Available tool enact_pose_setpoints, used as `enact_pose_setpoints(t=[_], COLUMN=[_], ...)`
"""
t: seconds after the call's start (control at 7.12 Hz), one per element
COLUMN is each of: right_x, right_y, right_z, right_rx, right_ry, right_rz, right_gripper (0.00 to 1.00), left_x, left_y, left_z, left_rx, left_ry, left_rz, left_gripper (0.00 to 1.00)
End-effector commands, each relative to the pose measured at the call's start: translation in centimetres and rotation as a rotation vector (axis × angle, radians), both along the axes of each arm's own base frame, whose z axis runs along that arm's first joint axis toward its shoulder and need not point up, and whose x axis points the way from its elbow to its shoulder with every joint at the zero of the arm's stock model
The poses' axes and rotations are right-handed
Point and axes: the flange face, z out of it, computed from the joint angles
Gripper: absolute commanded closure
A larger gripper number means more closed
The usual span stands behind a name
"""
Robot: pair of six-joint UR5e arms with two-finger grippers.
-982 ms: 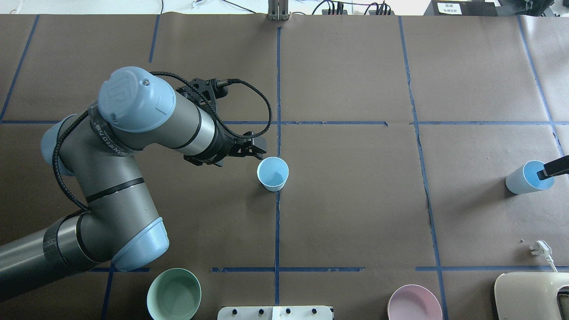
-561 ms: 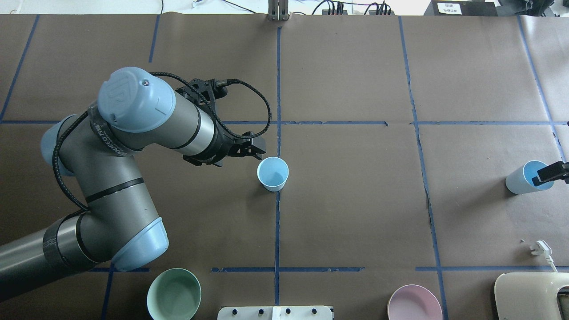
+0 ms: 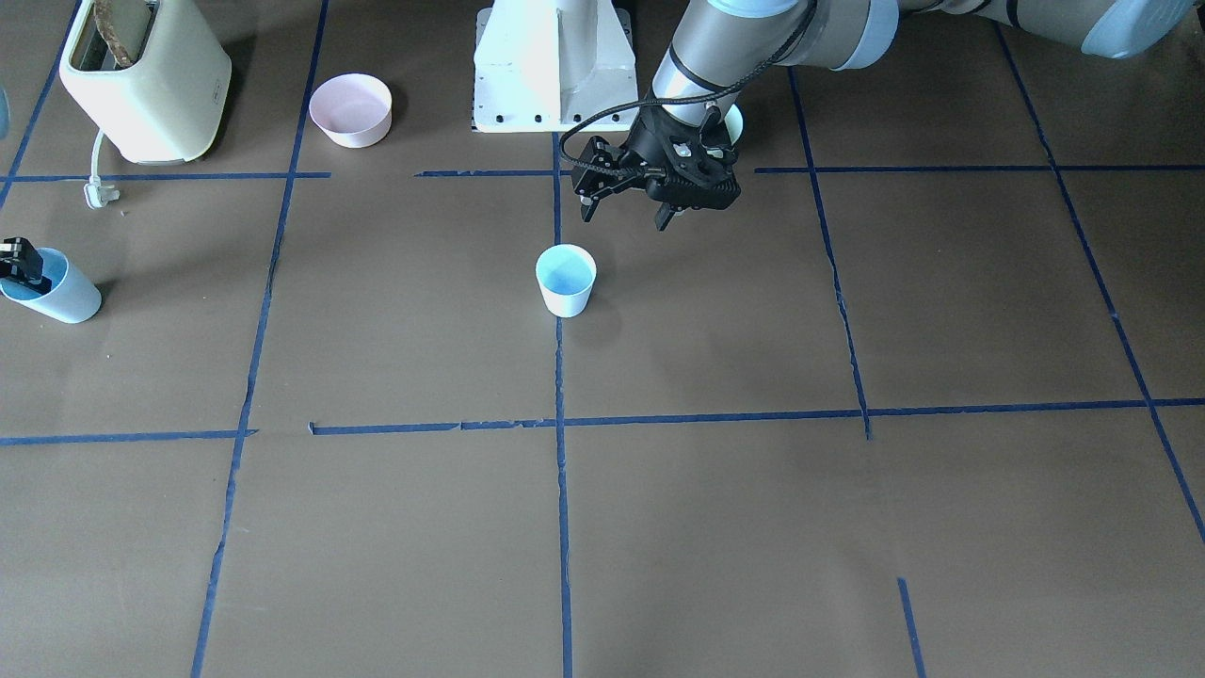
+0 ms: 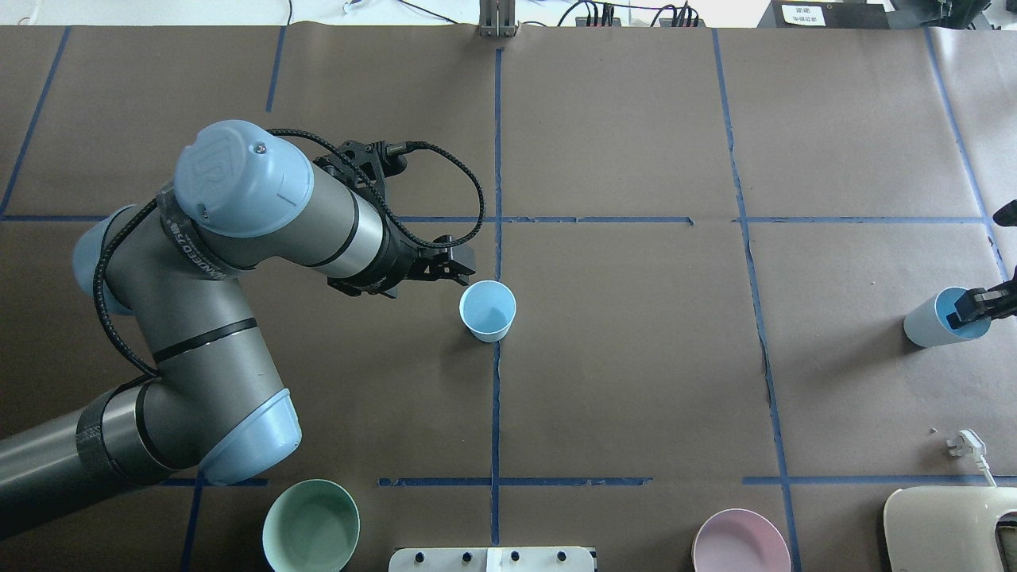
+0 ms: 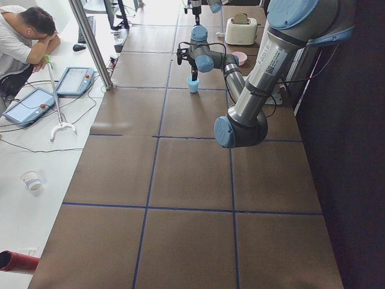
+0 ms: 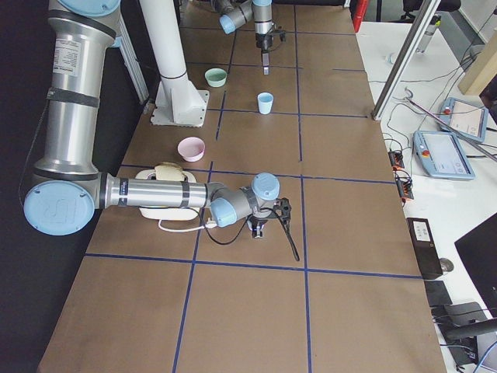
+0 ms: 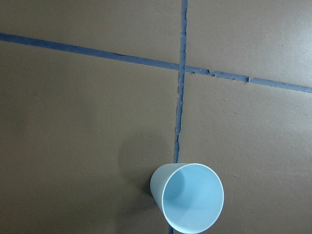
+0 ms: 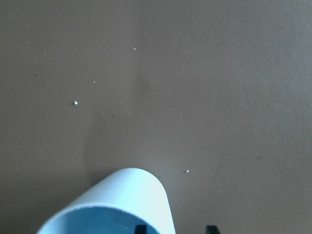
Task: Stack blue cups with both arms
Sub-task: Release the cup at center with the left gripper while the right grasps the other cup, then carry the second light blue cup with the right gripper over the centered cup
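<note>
Blue cup (image 4: 922,326) rim sits between right jaws.

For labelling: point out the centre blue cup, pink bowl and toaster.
centre blue cup (image 4: 487,310), overhead view, its blue inside.
pink bowl (image 4: 740,545), overhead view, inner wall.
toaster (image 3: 141,80), front-facing view, side wall.

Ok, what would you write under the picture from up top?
Left gripper hovers beside the middle blue cup; right gripper straddles the rim of the far-right blue cup.

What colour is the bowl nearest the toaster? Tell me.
The bowl is pale pink, inside and out; it shows best in the exterior front-facing view.
</note>
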Motion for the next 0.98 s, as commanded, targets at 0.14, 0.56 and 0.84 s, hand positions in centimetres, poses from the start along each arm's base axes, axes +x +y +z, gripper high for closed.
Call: enact_pose_setpoints(t=[0.14,0.56,0.84], right_x=[1.1,-3.7,-11.7], right_y=[-0.6,-7.3,-7.0], right_z=[-6.4,-23.6,-35.6], right_rx=[0.047,0.036,-0.077], right_ry=[-0.146,-0.168,-0.168], right_rz=[-0.007,0.001,0.065], right_gripper=[1.00,1.00,1.00], left_x=[-0.2,-2.0,-6.0], left_y=[-0.1,-1.7,-5.0], left_z=[0.3,0.0,4.1], left_rx=[0.002,0.006,0.006], left_ry=[-0.001,0.004,-0.052], left_rz=[-0.004,-0.040,-0.063], left_gripper=[0.00,0.00,0.00])
